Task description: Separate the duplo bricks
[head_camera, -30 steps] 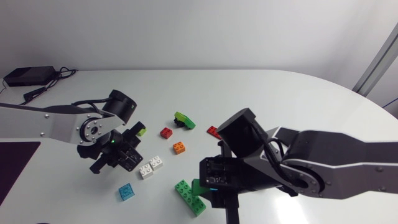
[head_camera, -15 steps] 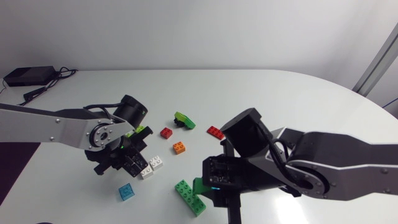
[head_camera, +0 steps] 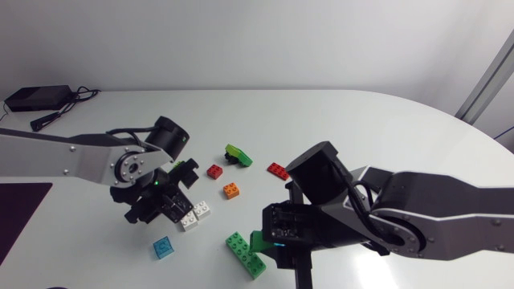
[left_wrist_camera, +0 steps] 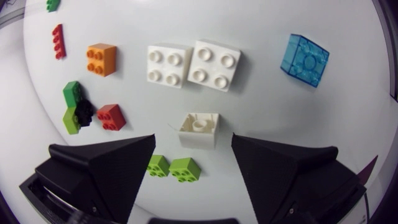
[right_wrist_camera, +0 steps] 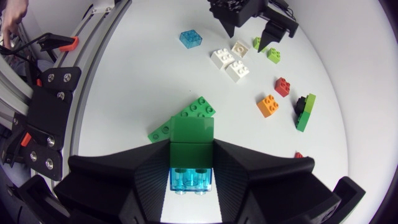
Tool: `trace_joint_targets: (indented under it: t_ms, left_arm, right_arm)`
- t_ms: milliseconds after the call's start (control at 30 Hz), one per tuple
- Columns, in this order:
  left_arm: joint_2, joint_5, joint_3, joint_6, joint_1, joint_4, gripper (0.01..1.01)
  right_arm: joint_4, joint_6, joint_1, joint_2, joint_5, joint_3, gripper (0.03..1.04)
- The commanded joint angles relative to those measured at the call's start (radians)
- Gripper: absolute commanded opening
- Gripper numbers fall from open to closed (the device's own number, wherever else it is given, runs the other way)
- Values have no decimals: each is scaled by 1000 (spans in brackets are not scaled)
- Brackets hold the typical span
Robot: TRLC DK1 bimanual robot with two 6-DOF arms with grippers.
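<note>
r end effector (right_wrist_camera: 191,167) on green/blue stack (right_wrist_camera: 191,142)

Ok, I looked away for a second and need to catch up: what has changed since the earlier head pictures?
The left gripper slid nearer the two white bricks. Its jaws stand open with an upturned white brick between them. Nothing was visibly taken or let go. The right gripper stayed shut on the green-and-blue stack. The orange brick and other loose bricks kept their places.
</note>
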Motion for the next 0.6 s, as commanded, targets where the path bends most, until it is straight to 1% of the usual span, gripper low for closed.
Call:
trace_joint_targets:
  t_ms: [0,100,200,233,333,467,567]
  left_arm:
    - [-14,66,98,-38,60,-41,934]
    - [-3,208,164,-97,149,-111,934]
    - [3,326,173,-120,228,-156,933]
    - [3,351,178,-121,241,-174,933]
    - [9,475,183,-123,307,-266,928]
    - [38,573,173,-87,355,-332,910]
    - [77,606,170,-74,358,-341,910]
  right_arm:
    - [7,-1,-9,-14,-7,-27,292]
    - [8,1,-9,-12,-7,-26,292]
    - [10,2,-9,-1,-7,-21,293]
    - [13,2,-8,5,-7,-21,293]
    - [31,10,-8,25,-8,-22,293]
    - [54,24,-8,54,-8,-26,297]
    - [59,27,-8,66,-8,-21,297]
